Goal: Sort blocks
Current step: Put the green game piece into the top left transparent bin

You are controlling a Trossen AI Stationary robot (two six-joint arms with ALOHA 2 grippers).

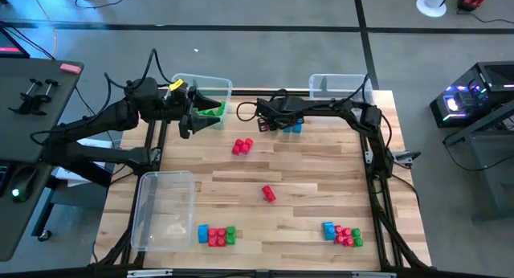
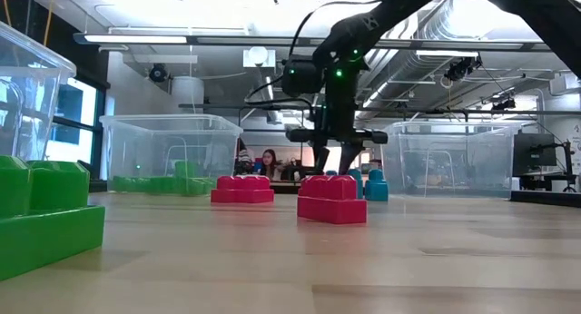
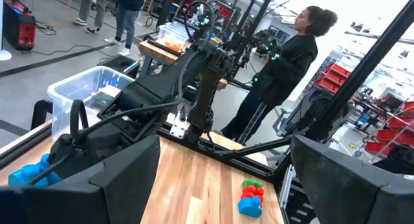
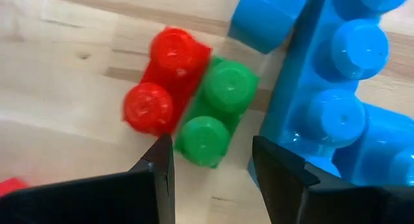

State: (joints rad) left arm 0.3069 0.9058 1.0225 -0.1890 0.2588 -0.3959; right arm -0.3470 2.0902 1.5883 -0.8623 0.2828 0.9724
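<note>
I am lowering my right tool, fingers apart, over the green block; light, stiff, gripping its flat sides.

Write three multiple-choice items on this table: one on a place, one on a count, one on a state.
1. Where do the green blocks already in a bin lie?
A. far-left bin
B. far-right bin
C. near-left bin

2. How many clear bins stand on the table?
A. two
B. three
C. five

3. How is the left tool?
A. open, empty
B. shut on a red block
C. shut on a blue block

Key:
1. A: the high view shows green only in that bin.
2. B: two stand at the far edge and one near left.
3. A: its wrist view shows the fingers wide apart with nothing between them.
</note>
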